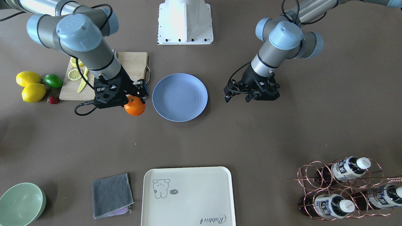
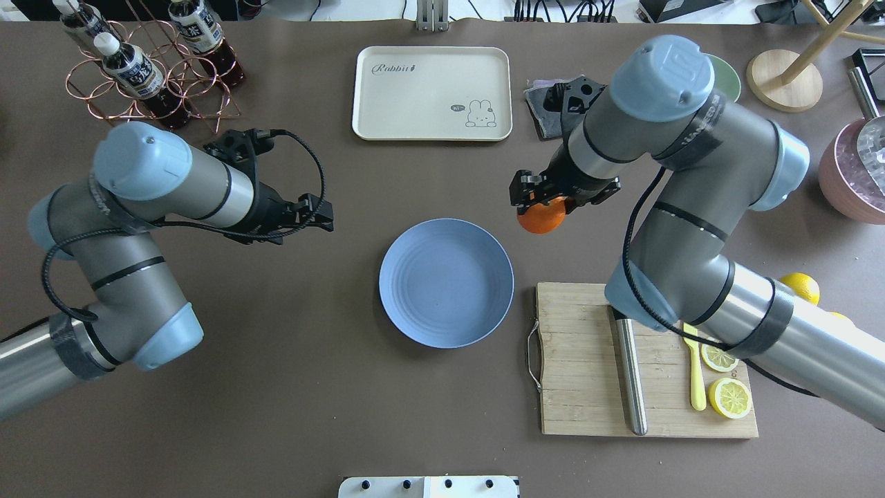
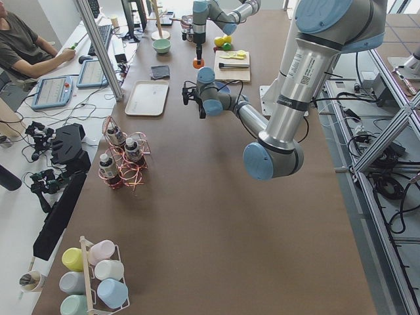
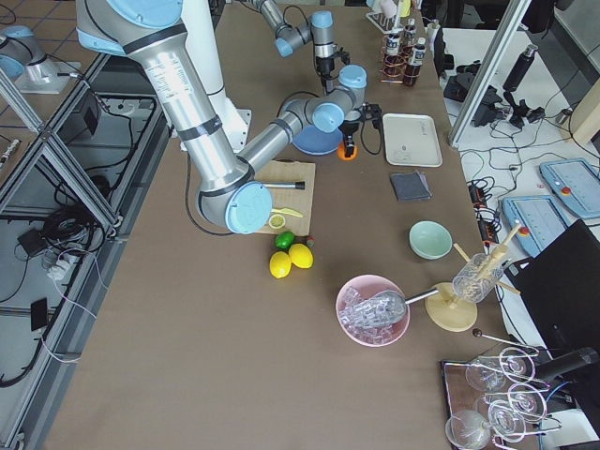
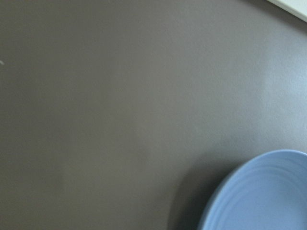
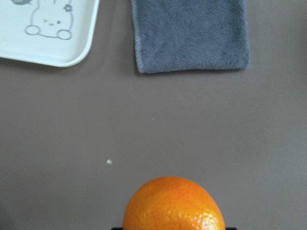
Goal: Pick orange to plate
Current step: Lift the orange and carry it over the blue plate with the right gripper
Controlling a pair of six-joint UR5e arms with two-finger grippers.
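Observation:
The orange (image 1: 135, 106) (image 2: 541, 216) sits between the fingers of my right gripper (image 1: 137, 99) (image 2: 543, 206), which is shut on it. It fills the bottom edge of the right wrist view as an orange (image 6: 173, 203). It hangs well above the table. The periwinkle plate (image 1: 180, 97) (image 2: 446, 282) lies bare at the table's middle, a short gap from the orange. My left gripper (image 1: 248, 95) (image 2: 325, 216) hovers open on the plate's other side, holding nothing. Its wrist camera catches only the plate's rim (image 5: 259, 196).
A cutting board (image 2: 588, 360) with lemon slices, a yellow knife and a steel rod lies near the right arm. Behind the orange are a grey cloth (image 6: 192, 33) and a cream tray (image 2: 432, 93). Lemons, a lime (image 1: 53, 80), a strawberry, a green bowl (image 1: 20, 202) and a bottle rack (image 2: 138, 66) ring the edges.

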